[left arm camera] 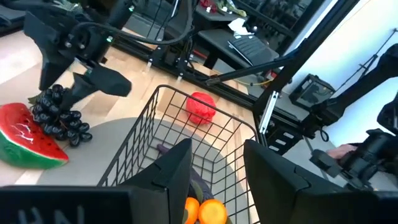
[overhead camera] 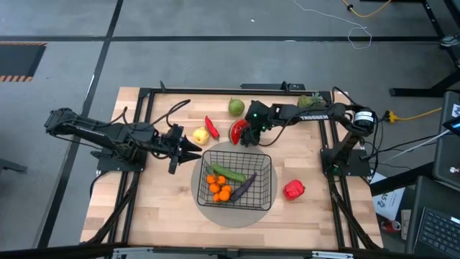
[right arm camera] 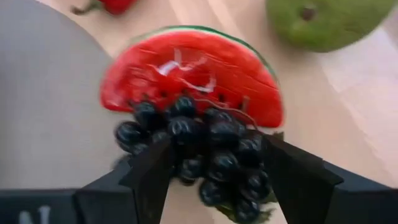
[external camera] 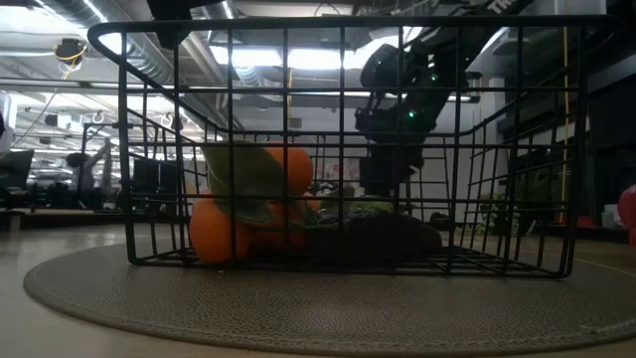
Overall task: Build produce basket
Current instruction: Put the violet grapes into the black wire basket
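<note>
The black wire basket stands on a flat grey disc and holds oranges, a cucumber and a purple eggplant. Just beyond its far rim, my right gripper is part open over the dark grapes, right next to the watermelon slice. On the table lie the lemon, red chili, green pear and red pepper. My left gripper is open at the basket's left far corner, near the lemon, touching nothing. My right gripper holds its two fingers apart over the grape bunch, one on either side of the cluster. The fingers come from above, slanting down. The grapes are below them beside the watermelon slice; whether they clear the table I cannot tell.
A green leafy sprig lies at the table's far right corner. A black frame runs along the table's far edge and both sides. The grey disc reaches out past the basket. Bare wood shows along the near edge.
</note>
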### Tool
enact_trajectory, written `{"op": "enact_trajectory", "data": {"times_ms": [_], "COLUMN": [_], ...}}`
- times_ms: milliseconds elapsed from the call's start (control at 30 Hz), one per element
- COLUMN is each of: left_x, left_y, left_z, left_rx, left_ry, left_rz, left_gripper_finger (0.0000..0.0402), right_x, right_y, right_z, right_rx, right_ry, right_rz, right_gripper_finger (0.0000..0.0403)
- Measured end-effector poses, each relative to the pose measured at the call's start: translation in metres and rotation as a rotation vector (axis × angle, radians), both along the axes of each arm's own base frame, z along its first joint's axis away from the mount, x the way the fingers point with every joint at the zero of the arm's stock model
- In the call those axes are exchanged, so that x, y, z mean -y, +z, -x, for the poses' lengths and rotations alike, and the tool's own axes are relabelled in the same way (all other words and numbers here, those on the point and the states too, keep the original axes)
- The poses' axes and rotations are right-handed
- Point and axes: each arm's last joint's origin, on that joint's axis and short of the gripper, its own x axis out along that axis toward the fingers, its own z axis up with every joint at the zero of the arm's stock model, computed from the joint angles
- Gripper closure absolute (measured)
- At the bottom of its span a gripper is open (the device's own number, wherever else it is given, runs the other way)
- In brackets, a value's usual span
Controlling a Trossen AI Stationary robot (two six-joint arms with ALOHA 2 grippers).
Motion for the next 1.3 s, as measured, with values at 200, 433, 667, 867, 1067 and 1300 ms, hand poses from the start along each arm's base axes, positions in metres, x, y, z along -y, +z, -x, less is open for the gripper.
{"op": "enact_trajectory", "data": {"times_ms": [200,433,667,867,1067,1300], "left_x": [0.000,0.000,-0.001,-0.001,-0.002,-0.003], "left_y": [-0.001,-0.005,-0.005,-0.005,-0.007,-0.010], "left_z": [0.000,0.001,0.001,0.001,0.001,0.002], "left_rx": [-0.011,-0.055,-0.053,-0.055,-0.067,-0.106], "left_ry": [0.001,0.009,0.035,0.035,0.046,0.082], "left_rz": [-0.002,-0.002,-0.006,-0.008,-0.020,-0.027], "left_gripper_finger": [0.0260,0.0260,0.0261,0.0261,0.0261,0.0261], "right_x": [0.014,0.016,0.017,0.017,0.017,0.014], "right_y": [-0.005,-0.019,-0.024,-0.024,-0.023,-0.011], "right_z": [0.009,0.010,0.008,0.008,0.007,0.000], "right_rx": [-0.066,-0.114,-0.114,-0.105,-0.089,-0.095], "right_ry": [0.026,0.069,0.065,0.017,-0.053,-0.060], "right_rz": [0.004,-0.075,-0.079,-0.101,-0.131,-0.138], "right_gripper_finger": [0.0158,0.0158,0.0158,0.0209,0.0336,0.0366]}}
